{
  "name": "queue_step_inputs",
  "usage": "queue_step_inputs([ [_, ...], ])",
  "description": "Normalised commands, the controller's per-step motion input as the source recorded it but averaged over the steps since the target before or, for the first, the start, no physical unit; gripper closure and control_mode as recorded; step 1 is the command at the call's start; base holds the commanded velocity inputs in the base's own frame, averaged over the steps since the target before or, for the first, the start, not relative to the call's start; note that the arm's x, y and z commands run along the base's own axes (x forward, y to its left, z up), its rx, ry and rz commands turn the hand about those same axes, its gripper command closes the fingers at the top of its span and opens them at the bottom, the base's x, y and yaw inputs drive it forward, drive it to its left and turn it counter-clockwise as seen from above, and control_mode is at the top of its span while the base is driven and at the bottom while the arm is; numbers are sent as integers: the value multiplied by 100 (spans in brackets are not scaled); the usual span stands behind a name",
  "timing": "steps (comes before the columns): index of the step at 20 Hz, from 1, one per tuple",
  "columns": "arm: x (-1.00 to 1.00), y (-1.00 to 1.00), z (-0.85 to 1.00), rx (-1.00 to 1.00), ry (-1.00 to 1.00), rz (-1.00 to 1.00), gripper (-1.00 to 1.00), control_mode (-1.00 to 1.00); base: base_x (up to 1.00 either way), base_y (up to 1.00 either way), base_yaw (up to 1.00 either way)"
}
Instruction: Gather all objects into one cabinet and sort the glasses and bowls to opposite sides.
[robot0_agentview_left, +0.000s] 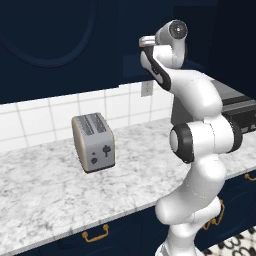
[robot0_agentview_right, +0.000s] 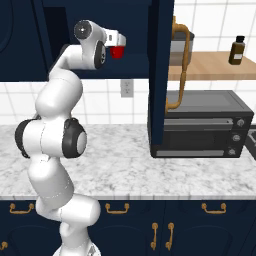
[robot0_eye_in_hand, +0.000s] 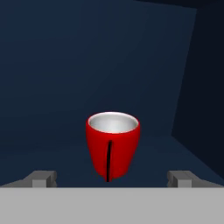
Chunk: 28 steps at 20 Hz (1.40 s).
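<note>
A bright-red cup (robot0_eye_in_hand: 113, 146) with a pale inside stands upright on the navy shelf of the dark cabinet (robot0_eye_in_hand: 61, 65). My gripper (robot0_eye_in_hand: 111, 178) is open. Its two fingertips (robot0_eye_in_hand: 42, 178) sit wide on either side of the cup's base and do not touch it. In the right base view the arm reaches up into the cabinet (robot0_agentview_right: 140, 55), and the red cup (robot0_agentview_right: 117, 51) shows just beneath the white hand (robot0_agentview_right: 113, 38). In the left base view the hand (robot0_agentview_left: 147, 42) points into the dark cabinet opening.
A grey toaster (robot0_agentview_left: 93, 141) sits on the marble counter (robot0_agentview_left: 45, 190) to the arm's left. A dark oven (robot0_agentview_right: 200, 125) stands on the counter at right, behind the open navy cabinet door (robot0_agentview_right: 161, 75). A brown bottle (robot0_agentview_right: 237, 50) rests on a wooden shelf.
</note>
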Motion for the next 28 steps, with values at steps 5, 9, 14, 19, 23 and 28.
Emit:
queue_step_inputs([
  [5, 43, 4, 0, 0, 2, 0, -100, -100, 0, 0, 0],
  [9, 17, 0, -9, 0, 14, 0, -100, -100, 0, 0, 0],
  [14, 8, 0, -23, 0, 13, 0, -100, -100, 0, 0, 0],
  [19, 12, 0, -2, 0, 3, 0, -100, -100, 0, 0, 0],
  [23, 22, 0, 0, 0, 0, 0, -100, -100, 0, 0, 0],
  [28, 12, 0, 0, 0, 0, -1, -100, -100, 0, 0, 0],
])
